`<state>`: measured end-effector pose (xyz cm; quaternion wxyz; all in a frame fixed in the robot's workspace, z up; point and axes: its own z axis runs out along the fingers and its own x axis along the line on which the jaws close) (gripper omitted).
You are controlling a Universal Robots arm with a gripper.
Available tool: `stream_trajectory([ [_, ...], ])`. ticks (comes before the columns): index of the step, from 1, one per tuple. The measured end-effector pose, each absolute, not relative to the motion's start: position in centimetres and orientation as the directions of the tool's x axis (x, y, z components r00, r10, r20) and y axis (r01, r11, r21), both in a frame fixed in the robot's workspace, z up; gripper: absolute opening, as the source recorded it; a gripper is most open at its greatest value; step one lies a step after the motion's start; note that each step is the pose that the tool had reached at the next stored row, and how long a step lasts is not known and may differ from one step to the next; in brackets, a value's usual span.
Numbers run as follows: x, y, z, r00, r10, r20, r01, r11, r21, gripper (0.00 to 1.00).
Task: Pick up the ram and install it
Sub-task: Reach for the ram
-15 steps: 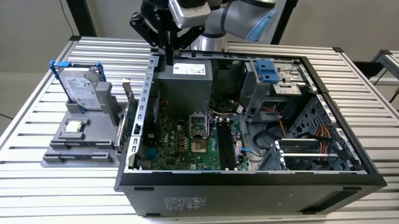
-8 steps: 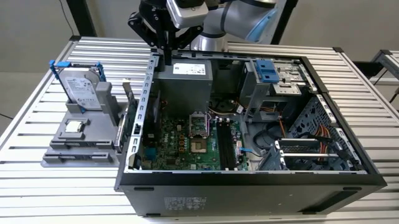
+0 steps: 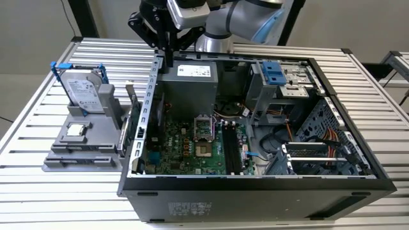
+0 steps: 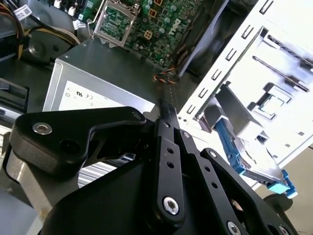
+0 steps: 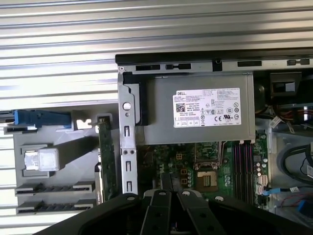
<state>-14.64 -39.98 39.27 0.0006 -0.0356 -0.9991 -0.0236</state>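
A slim green expansion card stands on edge in the grey holder (image 3: 83, 143), just outside the computer case's side wall; in the exterior view the card (image 3: 135, 108) is a thin strip by that wall. My gripper (image 3: 169, 61) hangs above the case's back corner on the exterior view's left, over the edge of the power supply (image 3: 188, 86). Its black fingers (image 4: 167, 115) are pressed together with nothing between them, and the gripper (image 5: 166, 182) is apart from the ram. The motherboard's black slots (image 3: 231, 148) lie open inside the case, and the slots (image 5: 243, 164) appear beside the processor socket.
The holder also carries a silver hard drive in a blue frame (image 3: 83, 91) and a small square processor chip (image 3: 76, 129). The open case (image 3: 255, 184) lies on a slatted metal table (image 3: 64, 201), with drive cages and cables on the exterior view's right.
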Motion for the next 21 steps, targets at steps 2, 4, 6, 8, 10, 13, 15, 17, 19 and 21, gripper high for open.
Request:
stream_trajectory([
  [2,-14.8,-40.0,39.3,-0.997,0.071,0.005,0.071,0.996,0.047,0.00],
  [4,-15.0,-40.0,39.3,-0.997,0.071,0.006,0.071,0.996,0.047,0.00],
  [6,-15.1,-40.0,39.3,-0.997,0.071,0.008,0.071,0.996,0.047,0.00],
  [8,-15.2,-40.0,39.3,-0.997,0.071,0.009,0.072,0.996,0.047,0.00],
  [10,-15.3,-40.0,39.3,-0.997,0.071,0.011,0.072,0.996,0.047,0.00],
  [13,-15.4,-40.0,39.3,-0.997,0.071,0.013,0.072,0.996,0.046,0.00],
  [15,-15.5,-40.0,39.3,-0.997,0.071,0.014,0.072,0.996,0.046,0.00],
  [17,-15.6,-40.0,39.3,-0.997,0.071,0.016,0.072,0.996,0.046,0.00],
  [19,-15.6,-40.0,39.3,-0.997,0.071,0.017,0.072,0.996,0.046,0.00],
  [21,-15.7,-40.0,39.3,-0.997,0.071,0.019,0.072,0.996,0.046,0.00],
])
